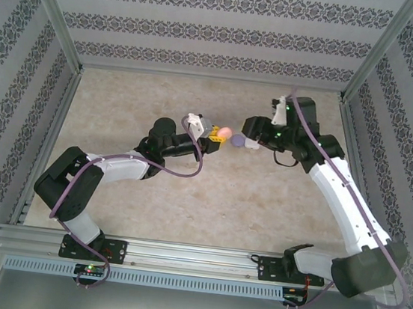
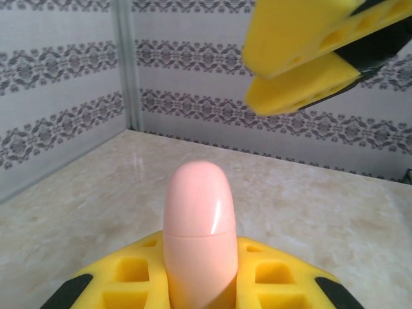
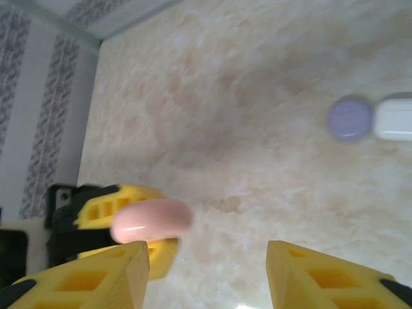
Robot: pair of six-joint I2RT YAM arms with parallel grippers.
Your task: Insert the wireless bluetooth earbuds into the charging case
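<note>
Pink charging case [image 2: 196,212]: lifted off the table, seam apparently shut. Left gripper [image 2: 199,283] is pinching its base. Right gripper [image 3: 206,277] is hovering at its three o'clock, jaws spread. Purple case [image 3: 349,118] and white case [image 3: 394,118] are lying side by side below. Step: presenting the case. The next move probably calls for opening the lid.

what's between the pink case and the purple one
Nothing: in the right wrist view the table between the pink case and the purple case is bare.
</note>
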